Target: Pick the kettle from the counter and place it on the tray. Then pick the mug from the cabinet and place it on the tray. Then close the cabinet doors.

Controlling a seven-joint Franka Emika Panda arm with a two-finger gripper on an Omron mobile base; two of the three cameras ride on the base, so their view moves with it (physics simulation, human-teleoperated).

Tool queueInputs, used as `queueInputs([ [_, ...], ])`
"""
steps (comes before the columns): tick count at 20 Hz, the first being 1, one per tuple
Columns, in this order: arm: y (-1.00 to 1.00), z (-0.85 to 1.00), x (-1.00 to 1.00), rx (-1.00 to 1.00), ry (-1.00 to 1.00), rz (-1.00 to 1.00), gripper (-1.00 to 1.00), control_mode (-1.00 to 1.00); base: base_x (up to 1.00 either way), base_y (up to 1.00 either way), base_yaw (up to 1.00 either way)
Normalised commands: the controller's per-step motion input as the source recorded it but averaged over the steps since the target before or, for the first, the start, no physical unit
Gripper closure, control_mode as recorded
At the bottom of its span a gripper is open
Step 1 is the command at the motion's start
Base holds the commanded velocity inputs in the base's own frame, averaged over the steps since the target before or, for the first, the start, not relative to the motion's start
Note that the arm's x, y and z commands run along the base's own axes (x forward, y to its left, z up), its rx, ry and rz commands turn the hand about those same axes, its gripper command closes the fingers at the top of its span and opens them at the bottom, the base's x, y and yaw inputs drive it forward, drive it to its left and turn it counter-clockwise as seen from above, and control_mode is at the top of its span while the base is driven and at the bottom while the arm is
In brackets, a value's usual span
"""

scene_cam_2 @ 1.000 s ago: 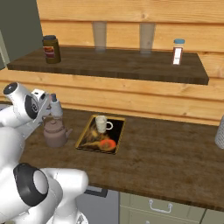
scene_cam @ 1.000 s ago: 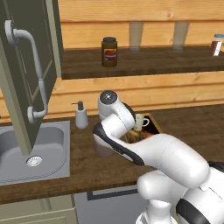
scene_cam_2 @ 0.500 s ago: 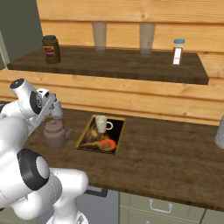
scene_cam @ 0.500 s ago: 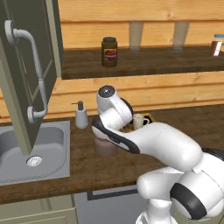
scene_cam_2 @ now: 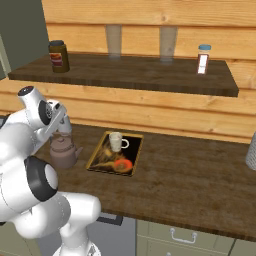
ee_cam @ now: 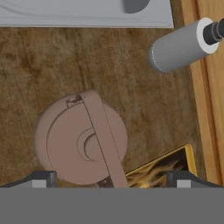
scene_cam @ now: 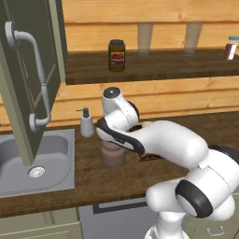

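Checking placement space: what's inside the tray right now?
The tray holds a cream mug at its back and has an orange-red patch printed near the front. Its dark floor shows around the mug; what lies under it is covered.

Arm further left, end effector [ee_cam: 112, 179] now above the kettle [ee_cam: 81, 139].

kettle [scene_cam_2: 62, 151] on counter [scene_cam_2: 200, 175], left of tray [scene_cam_2: 98, 155] | mug [scene_cam_2: 116, 142] on tray | soap dispenser [scene_cam: 86, 123] behind kettle, beside sink [scene_cam: 56, 161]
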Motion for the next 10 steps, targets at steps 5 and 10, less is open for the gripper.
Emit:
queueInputs([
  [5, 0.00, -0.25, 0.06, 0.00, 0.05, 0.00, -1.00, -1.00, 0.00, 0.00, 0.00],
  [10, 0.00, -0.18, 0.01, 0.00, 0.06, 0.00, -1.00, -1.00, 0.00, 0.00, 0.00],
])
